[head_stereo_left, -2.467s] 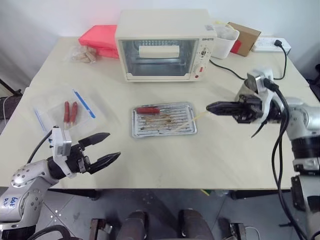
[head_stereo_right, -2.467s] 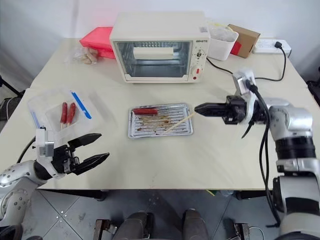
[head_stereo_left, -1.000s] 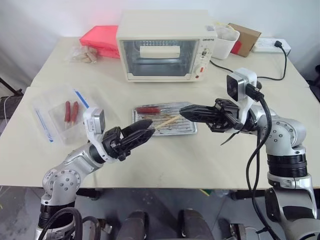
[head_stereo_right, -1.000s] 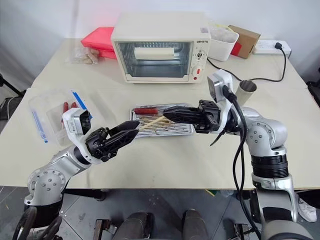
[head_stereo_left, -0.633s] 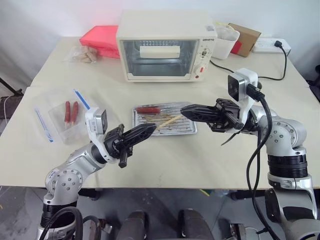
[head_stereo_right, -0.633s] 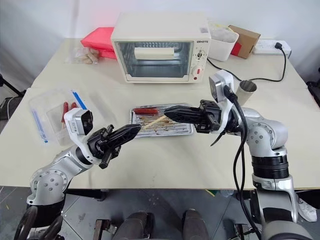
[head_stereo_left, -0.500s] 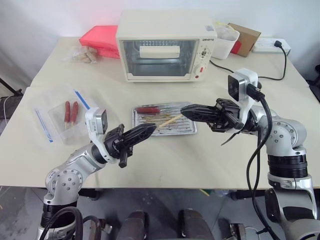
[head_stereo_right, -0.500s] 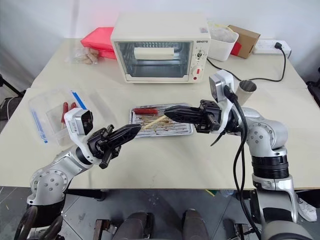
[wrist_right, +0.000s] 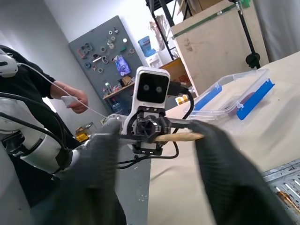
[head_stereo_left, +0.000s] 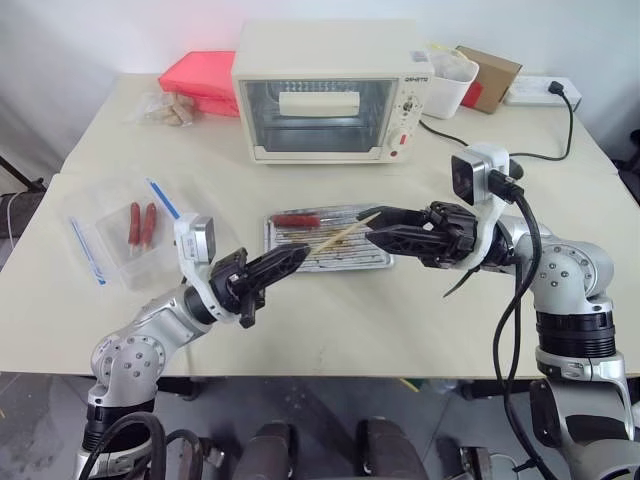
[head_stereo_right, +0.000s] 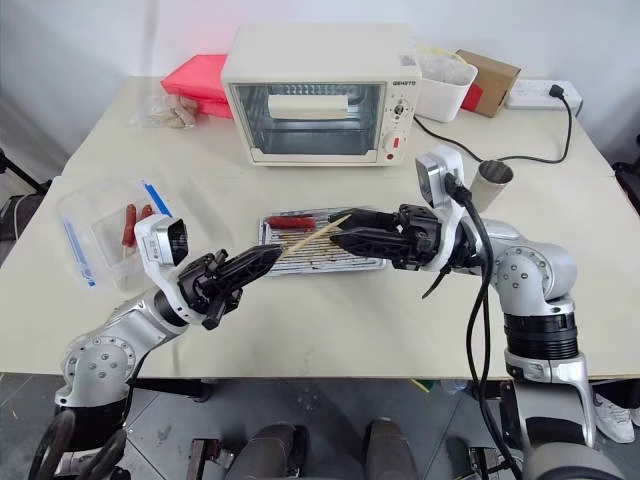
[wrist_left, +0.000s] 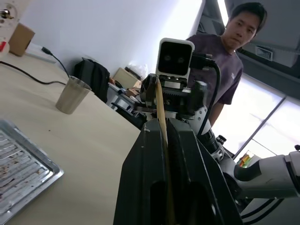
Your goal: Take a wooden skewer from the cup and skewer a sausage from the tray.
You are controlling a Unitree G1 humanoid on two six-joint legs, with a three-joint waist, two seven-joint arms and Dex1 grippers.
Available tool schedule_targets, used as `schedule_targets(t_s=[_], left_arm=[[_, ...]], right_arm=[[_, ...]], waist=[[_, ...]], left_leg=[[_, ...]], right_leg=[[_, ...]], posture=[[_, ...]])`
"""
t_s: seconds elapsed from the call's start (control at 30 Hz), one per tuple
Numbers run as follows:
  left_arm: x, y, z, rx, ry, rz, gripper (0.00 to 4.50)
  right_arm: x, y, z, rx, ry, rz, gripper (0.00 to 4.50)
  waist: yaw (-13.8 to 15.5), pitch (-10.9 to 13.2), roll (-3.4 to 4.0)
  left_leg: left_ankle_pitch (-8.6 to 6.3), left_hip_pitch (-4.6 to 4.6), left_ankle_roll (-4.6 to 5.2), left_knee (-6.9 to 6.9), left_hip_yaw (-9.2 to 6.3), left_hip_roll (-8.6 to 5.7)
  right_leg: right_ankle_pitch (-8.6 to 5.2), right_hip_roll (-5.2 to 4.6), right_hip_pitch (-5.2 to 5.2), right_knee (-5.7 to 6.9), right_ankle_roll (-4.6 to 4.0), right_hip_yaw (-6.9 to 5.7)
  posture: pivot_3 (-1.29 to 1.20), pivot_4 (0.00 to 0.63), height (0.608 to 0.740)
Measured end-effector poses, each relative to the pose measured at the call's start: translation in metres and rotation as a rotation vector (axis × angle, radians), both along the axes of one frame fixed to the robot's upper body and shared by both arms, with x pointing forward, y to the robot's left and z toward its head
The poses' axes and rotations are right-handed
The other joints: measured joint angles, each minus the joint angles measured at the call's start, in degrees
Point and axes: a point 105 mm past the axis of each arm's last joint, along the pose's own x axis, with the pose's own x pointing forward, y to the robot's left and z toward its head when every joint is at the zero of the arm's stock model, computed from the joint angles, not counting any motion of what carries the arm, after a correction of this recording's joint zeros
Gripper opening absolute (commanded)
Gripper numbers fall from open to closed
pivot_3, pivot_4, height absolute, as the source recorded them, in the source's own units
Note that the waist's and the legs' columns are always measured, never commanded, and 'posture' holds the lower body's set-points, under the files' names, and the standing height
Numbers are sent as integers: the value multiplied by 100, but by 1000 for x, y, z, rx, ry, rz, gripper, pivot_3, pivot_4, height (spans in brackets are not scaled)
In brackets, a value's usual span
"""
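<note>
- Left gripper [head_stereo_left: 288, 260], nearest the camera, black jaws clenched on the lower end of the wooden skewer [head_stereo_left: 345, 233]; thin pale straight stick angles up toward the right gripper.
- Right gripper [head_stereo_left: 378, 227] jaws released, spread on either side of the skewer's upper tip, not pinching it as far as I can see; right wrist view shows the pale tip [wrist_right: 180, 137] in the gap between the blurred fingers.
- Progress: skewer is out of the cup and looks handed over to the left arm. Left to do, by my guess: right arm clears off, then spear the sausage.
- Tray [head_stereo_left: 378, 262] just behind the jaws on the desk [head_stereo_left: 420, 310]: shallow silver metal, rounded corners, ridged bottom, brown grease smears.
- Sausage [head_stereo_left: 296, 219] slim, dark red, lying along the tray's far edge, untouched.
- Cup [head_stereo_right: 491, 183] shiny plain metal cylinder, well apart, far right behind the right arm.
- Farthest: cream boxy toaster oven [head_stereo_left: 330, 92], glass door.
</note>
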Motion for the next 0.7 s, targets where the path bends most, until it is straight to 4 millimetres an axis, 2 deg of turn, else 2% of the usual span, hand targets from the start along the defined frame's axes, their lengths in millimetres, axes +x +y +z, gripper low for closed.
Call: schedule_targets(t_s=[0.1,0.17,0.3,0.4,0.53,0.63,0.7], left_arm=[[0,6,-4,16,14,19,0],[-2,12,-7,30,24,39,0],[-7,42,-18,101,22,151,0],[-12,64,-21,163,-44,284,0],[-20,96,-29,224,-62,464,0],[-27,114,-32,247,-72,585,0],[-30,123,-34,260,-71,662,0]], right_arm=[[-1,-4,1,-13,-11,1,4494],[-1,-12,0,-52,-34,-14,4494],[10,-47,-16,-185,-92,-142,4494],[22,-78,-43,-304,-172,-255,4494],[31,-108,-79,-397,-242,-372,4494],[38,-127,-86,-408,-306,-498,4494],[42,-132,-88,-411,-353,-549,4494]], waist=[[0,0,0],[5,0,0],[13,0,0],[11,0,-1],[3,2,-3],[-5,2,-3],[-6,2,-3]], left_leg=[[0,0,0,-1,0,0],[0,0,0,-3,-1,0],[-1,0,2,-17,1,0],[-1,4,2,-28,7,0],[0,12,2,-37,19,2],[0,19,2,-38,32,5],[0,22,2,-36,33,11]], right_leg=[[0,-1,0,-1,0,1],[0,-1,0,-5,0,3],[0,-2,4,-50,0,7],[0,-2,6,-57,0,4],[0,-2,6,-57,0,0],[0,-3,6,-56,1,0],[0,-2,8,-55,1,0]], posture=[[0,150,740],[0,150,740],[0,150,740],[0,150,740],[0,150,740],[0,150,740],[0,150,740]])
